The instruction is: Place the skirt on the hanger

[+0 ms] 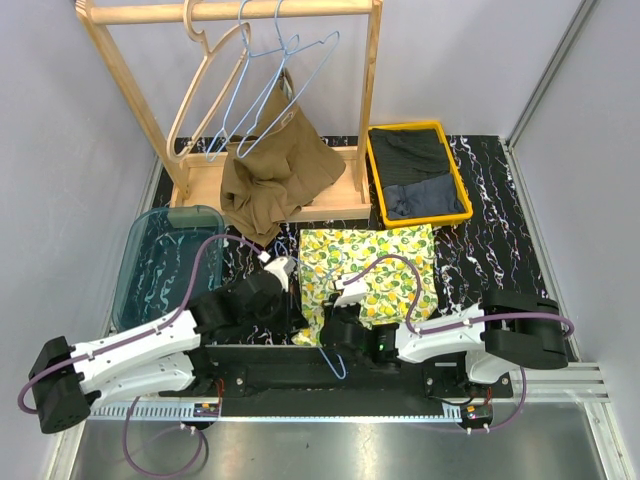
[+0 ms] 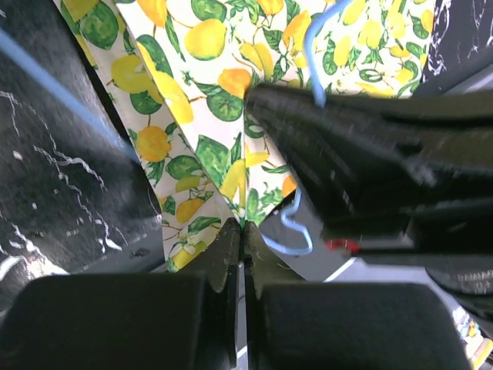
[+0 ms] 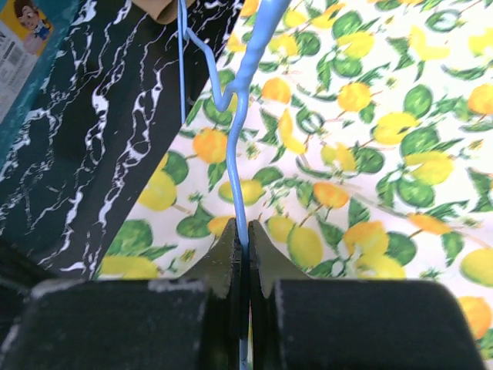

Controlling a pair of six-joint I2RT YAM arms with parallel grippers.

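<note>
The right gripper (image 3: 244, 231) has its 2 fingers pinched tight on the thin blue wire of a hanger (image 3: 238, 154). The wire rises from between them to a twisted neck, where it splits into 2 strands that run on toward the far side. The skirt (image 3: 370, 154) – white cloth printed with lemons and green leaves – lies spread flat on the black marbled table (image 1: 490, 260), right of the wire in this view.

The left gripper (image 2: 243, 231) is clamped on the near left edge of the skirt, with a fold of the cloth caught between its fingers. The right gripper's black body sits just beside it, and a loop of blue wire hangs between the 2.

From above, both arms meet at the skirt's near left corner. A teal bin (image 1: 165, 260) stands to the left, and a yellow crate (image 1: 372, 170) of dark clothes sits beyond the skirt on the right. At the back is a wooden rack (image 1: 130, 95) – a brown garment (image 1: 275, 175), a wooden hanger (image 1: 200, 90) and blue wire hangers (image 1: 300, 60) hang from it.
</note>
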